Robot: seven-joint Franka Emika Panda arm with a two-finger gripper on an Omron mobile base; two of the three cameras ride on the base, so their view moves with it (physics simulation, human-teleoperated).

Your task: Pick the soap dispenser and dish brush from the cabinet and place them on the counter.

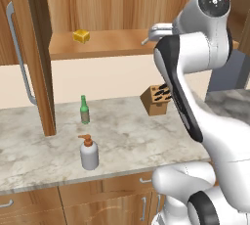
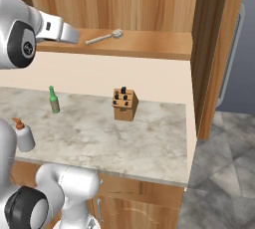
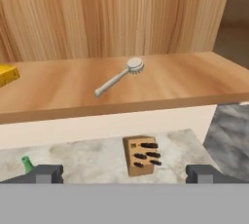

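Two dark fingertips (image 3: 44,173) stood far apart at the bottom of the hand view, the gripper (image 3: 125,174) wide open and holding nothing, raised level with the cabinet (image 1: 36,53) shelf and facing into it. Straight ahead of the gripper lay the dish brush (image 3: 119,78), flat on the inner wooden shelf, its thin silver-grey handle running toward the lower left and its round pale bristle head toward the upper right. A yellow sponge (image 3: 8,74) sat at the far left of that shelf, well apart from the brush.

From the right base view the brush (image 2: 104,37) showed plainly on the shelf, just beyond the white forearm, while from the left base view the arm covered most of it. The left base view gave instead the sponge (image 1: 81,35) on the shelf and the open carved cabinet door with its long silver bar handle (image 1: 18,55).

Below, on the beige-grey marbled counter (image 1: 132,136), the soap dispenser (image 1: 89,153) stood upright near the front edge, a pale rounded bottle with an orange-brown pump top. Behind it, near the wall, stood a slim green bottle (image 1: 84,110). A wooden knife block (image 2: 124,104) rested further right on the counter, directly beneath the brush as the hand view showed it.
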